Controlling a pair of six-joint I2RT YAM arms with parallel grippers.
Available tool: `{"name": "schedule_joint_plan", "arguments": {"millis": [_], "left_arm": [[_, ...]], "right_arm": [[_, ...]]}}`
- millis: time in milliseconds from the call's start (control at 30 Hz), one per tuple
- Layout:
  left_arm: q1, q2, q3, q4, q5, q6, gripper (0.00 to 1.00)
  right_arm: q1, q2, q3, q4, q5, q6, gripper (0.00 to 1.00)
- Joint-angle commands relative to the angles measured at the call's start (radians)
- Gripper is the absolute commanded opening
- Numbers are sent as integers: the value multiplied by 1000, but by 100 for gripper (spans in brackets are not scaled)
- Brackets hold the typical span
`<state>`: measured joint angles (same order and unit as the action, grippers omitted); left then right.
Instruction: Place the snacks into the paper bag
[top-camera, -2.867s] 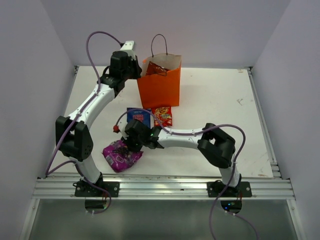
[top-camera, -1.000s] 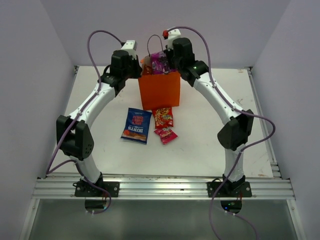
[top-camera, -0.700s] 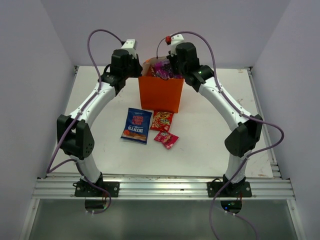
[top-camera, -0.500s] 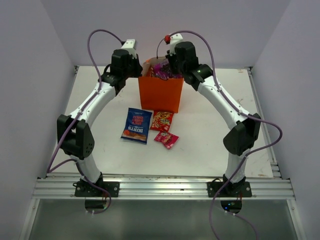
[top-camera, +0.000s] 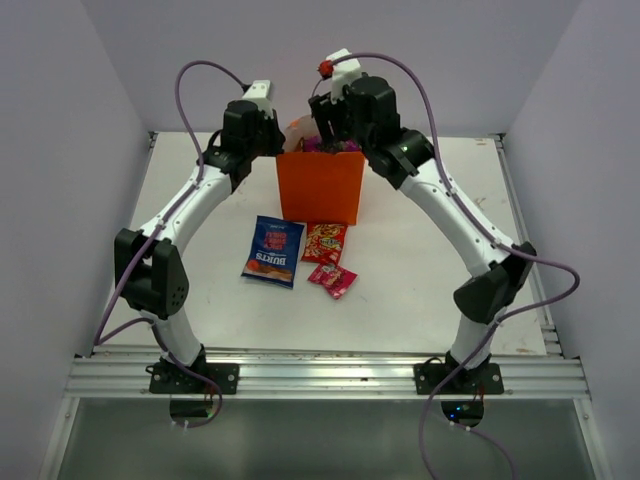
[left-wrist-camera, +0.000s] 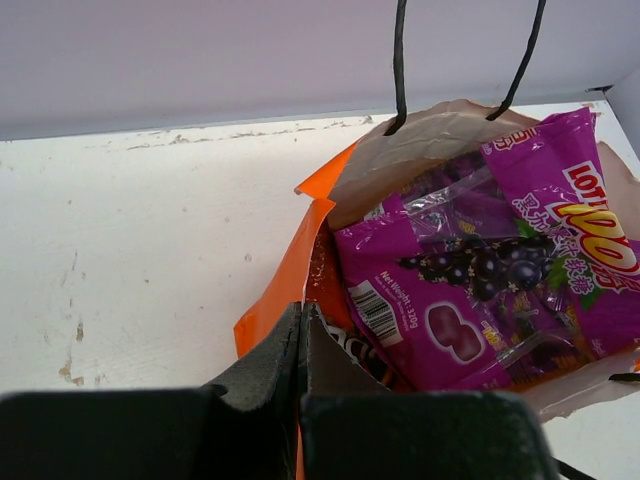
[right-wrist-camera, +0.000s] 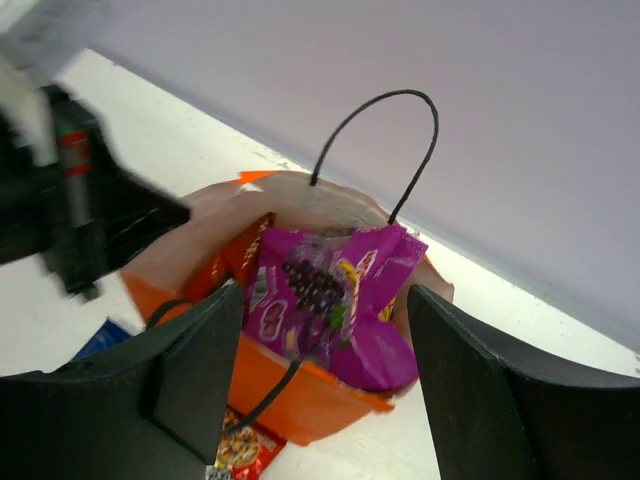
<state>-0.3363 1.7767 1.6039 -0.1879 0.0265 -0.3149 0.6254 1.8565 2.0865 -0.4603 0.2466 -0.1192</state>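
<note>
On the left, the left end effector (left-wrist-camera: 302, 335) is pinched tight on the near rim of the paper bag (top-camera: 320, 185), its fingers closed flat on the orange edge, and I take it to be steadying the mouth. In front of the bag, three snacks lie flat on the tabletop (top-camera: 430, 230): the blue bag (top-camera: 273, 250) furthest left, the red-yellow packet (top-camera: 324, 242) just beside it and close against the bag's base, and the small pink-red packet (top-camera: 333, 278) a little nearer the arms. The paper bag stands upright towards the back, orange outside and pale inside, with its thin black loop handles (left-wrist-camera: 400, 60) standing up. The purple bag (left-wrist-camera: 480, 290) sits slanted in the opening and fills most of it, glossy, with a barcode and grape pictures showing. Another shiny packet is glimpsed beneath it. Over the mouth hangs the right end effector (right-wrist-camera: 325, 290), jaws spread wide and gripping nothing, with the purple bag lying free below. So the purple bag's drop looks done and roughly half the job remains. The next move, as I judge it, calls for the right arm to lift clear of the handles, then come down on one of the flat packets and catch it by an edge.
</note>
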Motion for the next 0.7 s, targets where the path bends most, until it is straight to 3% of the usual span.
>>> {"name": "schedule_joint_plan", "arguments": {"millis": [0,133,300,433,667], "left_arm": [[0,-23,-21,57,-2,-15,0],[0,-23,-21,67,-10,-21,0],[0,-37,-22,59,-19,-19,0],[-1,-45,-30,58,-14,-19,0],[-1,-56,-35,50,-4,-12,0]], "right_arm": [[124,-189,-69,3,42,-102,71],[224,-282,-302,-3,-35,-31,70],[348,-281,-512,61,-127,56,66],[416,-208,-552,110,-173,56,66],[427,-5,-580,242,-204,39,64]]}}
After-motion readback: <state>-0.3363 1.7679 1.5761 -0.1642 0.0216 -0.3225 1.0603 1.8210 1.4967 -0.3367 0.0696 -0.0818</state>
